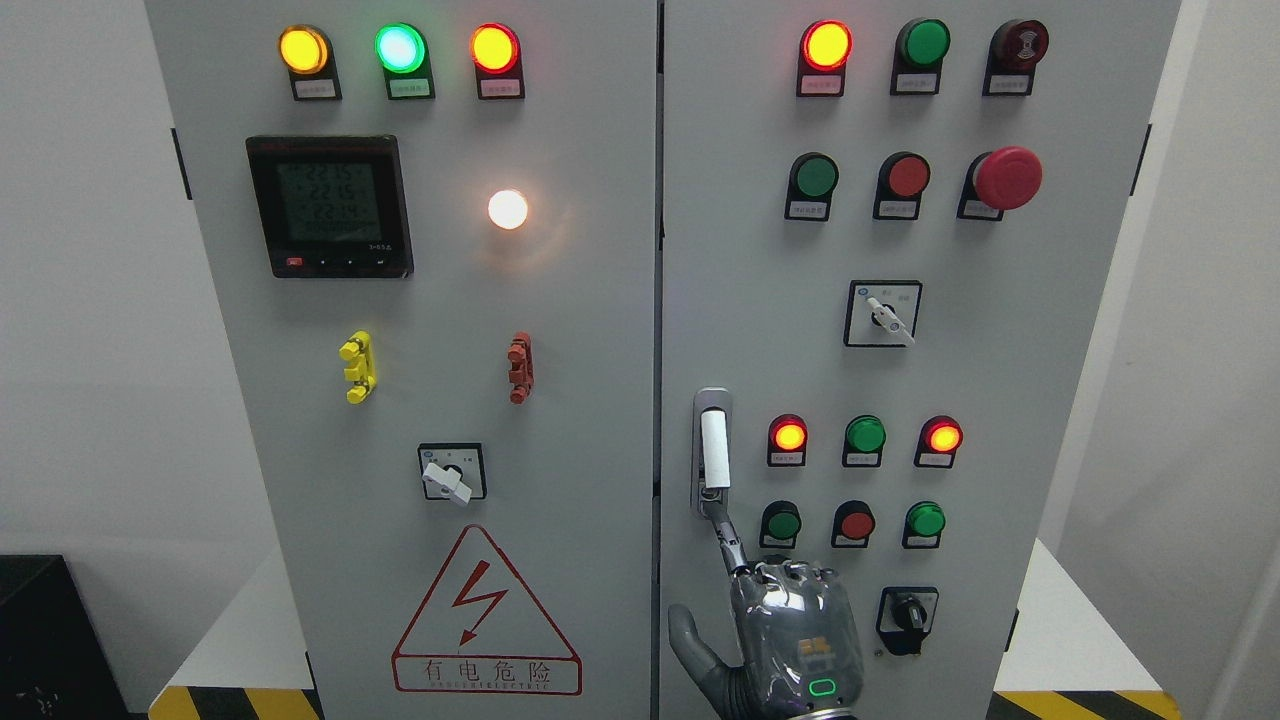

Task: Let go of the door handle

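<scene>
The right robot hand (795,640) had one finger extended to the white bar door handle (714,449), holding nothing — best drawn straight back, clear of the buttons.

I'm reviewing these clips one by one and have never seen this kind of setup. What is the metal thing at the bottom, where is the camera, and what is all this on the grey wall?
The camera sits on a humanoid robot's head, looking at a grey electrical cabinet with two doors. The metal thing is the robot's right hand; it enters near the bottom middle. One extended finger reaches up to the lower end of the white door handle on the right door; the other fingers are curled and grasp nothing. Around it are indicator lamps, push buttons, rotary switches, a red emergency stop, a digital meter and a warning triangle.
</scene>
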You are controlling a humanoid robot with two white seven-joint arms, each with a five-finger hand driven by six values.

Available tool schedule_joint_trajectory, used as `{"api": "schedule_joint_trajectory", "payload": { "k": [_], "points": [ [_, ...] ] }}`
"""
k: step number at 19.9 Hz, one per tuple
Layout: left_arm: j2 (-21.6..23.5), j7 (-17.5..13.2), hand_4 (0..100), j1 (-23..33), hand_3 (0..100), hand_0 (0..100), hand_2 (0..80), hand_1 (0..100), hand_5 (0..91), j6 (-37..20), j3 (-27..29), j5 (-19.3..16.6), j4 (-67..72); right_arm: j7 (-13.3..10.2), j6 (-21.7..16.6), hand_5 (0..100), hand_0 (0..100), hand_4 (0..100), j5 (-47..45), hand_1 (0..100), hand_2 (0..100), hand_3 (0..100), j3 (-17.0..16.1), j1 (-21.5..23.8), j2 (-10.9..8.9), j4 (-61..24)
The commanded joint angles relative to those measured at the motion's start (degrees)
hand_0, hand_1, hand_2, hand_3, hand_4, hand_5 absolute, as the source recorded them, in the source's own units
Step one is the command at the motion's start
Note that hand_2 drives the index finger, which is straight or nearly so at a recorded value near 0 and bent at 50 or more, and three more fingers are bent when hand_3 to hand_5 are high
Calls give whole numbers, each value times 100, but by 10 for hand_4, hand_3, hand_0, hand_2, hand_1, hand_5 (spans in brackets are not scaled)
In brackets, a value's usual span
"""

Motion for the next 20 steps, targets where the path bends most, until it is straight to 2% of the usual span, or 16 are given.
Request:
{"api": "schedule_joint_trajectory", "payload": {
  "k": [1,3,12,20],
  "points": [
    [0,1,11,0,84,0,24,0,0,-6,-114,0,-97,-20,-2,964,408,897,-7,321,213,990,6,-1,0,-307],
    [0,1,11,0,83,0,25,0,0,-6,-114,0,-97,-29,-2,961,410,894,-7,323,279,978,6,-1,0,-307],
    [0,1,11,0,85,0,26,0,0,-6,-114,0,-88,-47,-11,944,439,888,-34,345,353,963,-29,-1,0,-342],
    [0,1,12,0,85,0,25,0,0,-6,-114,0,-97,-29,15,926,287,879,-77,369,548,1000,-55,-132,9,-413]
  ]
}}
